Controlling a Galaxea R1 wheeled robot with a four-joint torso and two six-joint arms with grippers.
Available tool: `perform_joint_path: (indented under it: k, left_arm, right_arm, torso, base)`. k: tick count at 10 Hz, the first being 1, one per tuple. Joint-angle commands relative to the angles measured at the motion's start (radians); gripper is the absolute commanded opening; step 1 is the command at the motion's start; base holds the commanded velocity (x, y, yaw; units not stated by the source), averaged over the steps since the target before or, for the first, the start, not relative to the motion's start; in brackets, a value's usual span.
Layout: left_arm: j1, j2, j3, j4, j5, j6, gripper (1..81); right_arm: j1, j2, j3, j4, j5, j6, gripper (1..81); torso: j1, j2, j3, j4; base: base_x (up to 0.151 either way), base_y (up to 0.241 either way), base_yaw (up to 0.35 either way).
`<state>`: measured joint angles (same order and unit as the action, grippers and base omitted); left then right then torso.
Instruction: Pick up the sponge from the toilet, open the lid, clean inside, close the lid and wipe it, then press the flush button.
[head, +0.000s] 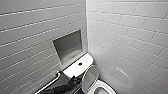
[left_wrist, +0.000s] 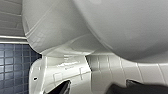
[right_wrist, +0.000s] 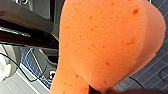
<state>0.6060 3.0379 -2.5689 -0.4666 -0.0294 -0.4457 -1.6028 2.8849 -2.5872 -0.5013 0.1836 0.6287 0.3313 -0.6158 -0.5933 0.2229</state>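
Note:
The white toilet (head: 101, 88) stands in the tiled corner. Its lid (head: 90, 77) is raised and leans back toward the cistern, and the bowl is open below it. The dark flush button (head: 80, 64) sits in the middle of the cistern top. My left arm reaches in from the lower left, and its gripper (head: 74, 80) is beside the lid's left edge. In the left wrist view that gripper (left_wrist: 97, 89) is open, close to the toilet's glossy white curves (left_wrist: 120, 25). The orange sponge (right_wrist: 105, 42) looms large in the right wrist view, with my right gripper (right_wrist: 100, 90) shut on its narrow end.
Grey tiled walls close in on the left and right. A recessed niche (head: 68, 46) sits in the left wall above the cistern. A metal grab bar (head: 50, 83) runs along the left wall by my arm. Dark blue floor tiles (left_wrist: 12, 65) lie below.

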Motion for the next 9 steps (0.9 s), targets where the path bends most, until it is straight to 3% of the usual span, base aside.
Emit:
perform_joint_path:
  k: [1,5,9]
  left_arm:
    - [-0.094,-0.006,0.149,0.069,0.069,0.015,81.1]
    - [0.002,-0.143,0.453,0.268,0.072,0.016,81.1]
    - [0.123,-0.284,0.564,0.422,0.082,0.016,81.1]
  right_arm:
    - [-0.001,-0.003,0.001,-0.005,-0.052,0.000,1.0]
    - [0.032,-0.005,-0.010,-0.009,-0.055,0.002,1.0]
    - [0.054,0.006,-0.017,-0.005,-0.072,0.000,1.0]
  torso:
    - [0.000,0.000,0.000,0.000]
    - [0.000,0.000,0.000,0.000]
    - [0.000,0.000,0.000,0.000]
  base:
    - [0.000,0.000,0.000]
    - [0.000,0.000,0.000]
    - [0.000,0.000,0.000]
